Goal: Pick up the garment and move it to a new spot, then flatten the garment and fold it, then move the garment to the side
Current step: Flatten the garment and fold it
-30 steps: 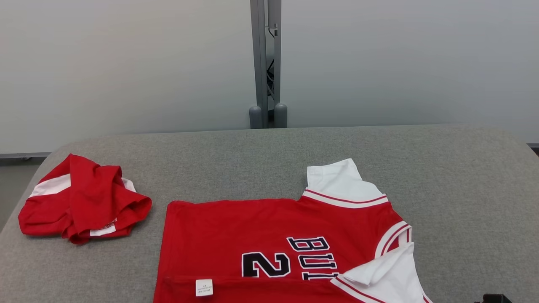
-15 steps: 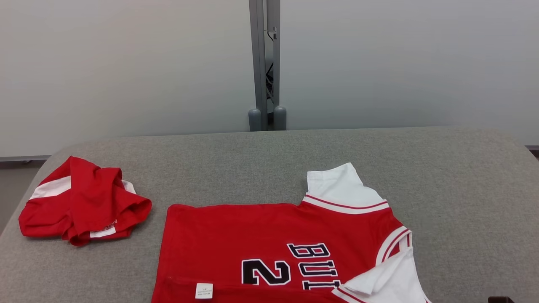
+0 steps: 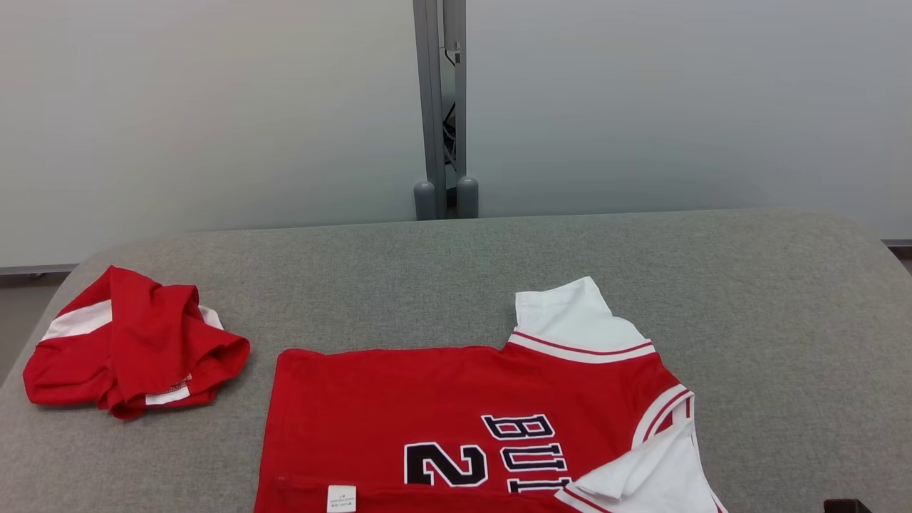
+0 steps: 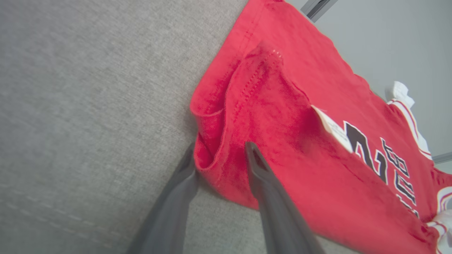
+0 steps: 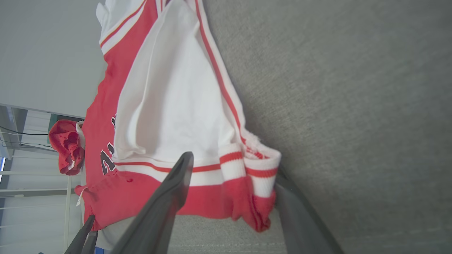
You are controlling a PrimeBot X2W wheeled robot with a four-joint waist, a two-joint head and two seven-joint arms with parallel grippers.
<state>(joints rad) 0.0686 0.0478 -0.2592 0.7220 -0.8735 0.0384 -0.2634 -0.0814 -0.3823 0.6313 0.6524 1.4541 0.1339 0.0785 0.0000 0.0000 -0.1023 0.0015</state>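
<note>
- Left gripper (image 4: 220, 158): fingers apart, straddling the near hem corner of the jersey (image 3: 427, 399). One finger lies against the rolled edge. Risk: drawing back at an angle may drag that corner and undo the fold.
- Right gripper (image 5: 233, 169): fingers wide apart, with the striped sleeve cuff (image 5: 254, 169) slack between them, not pinched. Risk: the ribbed cuff looks likely to catch on a fingertip and lift with it.
- The hem corner is puckered and doubled, not flat. Pressed as it lies, a crease would probably set crooked.
- The near sleeve lies folded in beside the chest lettering. A further fold over it would likely come out lumpy.
- A second red garment (image 3: 135, 342) sits crumpled well to the left on the table (image 3: 748, 285). Sliding the jersey that way may run into it.
- Jersey: red body, white sleeves with red-striped trim, black lettering and a "2" outlined in white. A white care label (image 3: 341, 498) shows at the turned-up near hem. It looks like a thin, soft knit. It is spread broadly flat at the table's near middle, with the far sleeve sticking outward.
</note>
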